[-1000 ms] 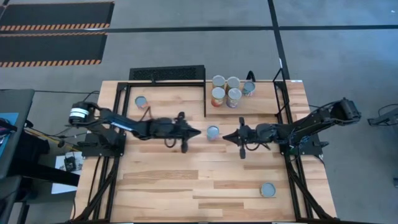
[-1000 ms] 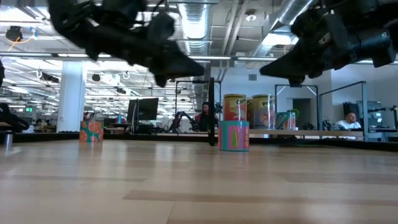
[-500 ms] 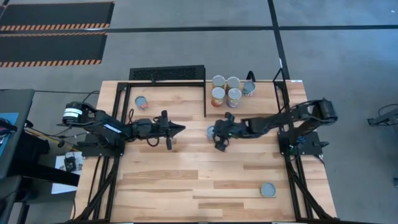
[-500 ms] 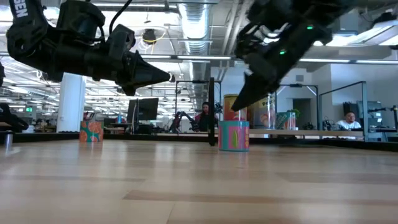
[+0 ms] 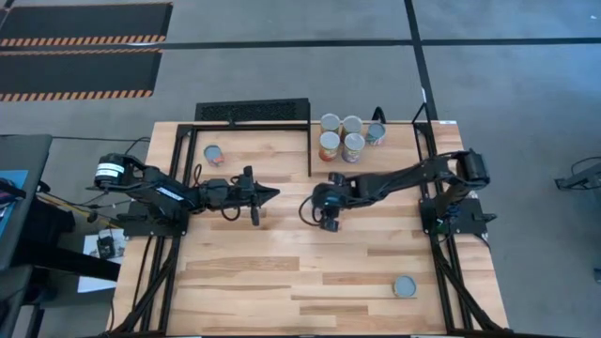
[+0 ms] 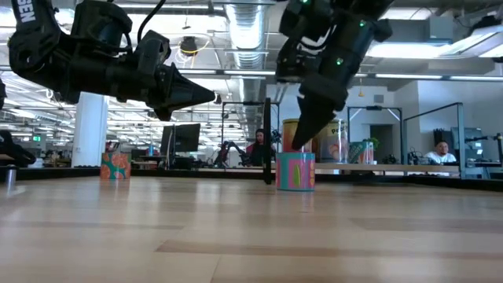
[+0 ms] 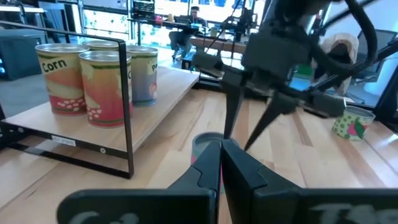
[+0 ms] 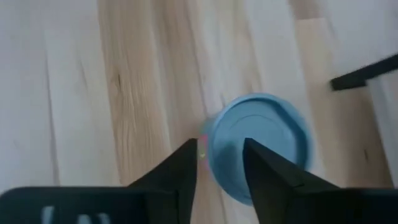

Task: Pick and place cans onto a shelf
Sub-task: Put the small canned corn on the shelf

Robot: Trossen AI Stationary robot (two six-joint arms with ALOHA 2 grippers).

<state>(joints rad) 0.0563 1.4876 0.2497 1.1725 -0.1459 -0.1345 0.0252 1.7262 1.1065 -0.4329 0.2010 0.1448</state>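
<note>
Item: target can (image 6: 295, 170), upright on the wooden surface (image 5: 282, 272) near its middle, just in front of the shelf (image 7: 149, 109); blue lid facing up, pink and green label, long axis vertical
Relation to right tool (image 8: 221, 163): can lies directly beneath and slightly ahead of the tips; in the right wrist view the blue lid shows between and just beyond the two dark fingers, which stand apart and are not yet around the body. In the low view the tool points steeply down, tips near the can's top rim; contact cannot be confirmed
Relation to left tool (image 7: 221, 163): fingers pressed together, holding nothing, hanging above the surface to the can's left, pointed toward it but well apart
Nearer arm: right, by a clear margin in the high view (image 5: 324, 199)
Judgement: next move turns on a straight descent along the can's vertical axis, with a small forward correction to centre the lid between the fingers
Other stock: five cans (image 5: 343, 136) already standing on the shelf; one can (image 5: 214, 154) at the surface's far left; one can (image 5: 405, 285) near the front right edge
</note>
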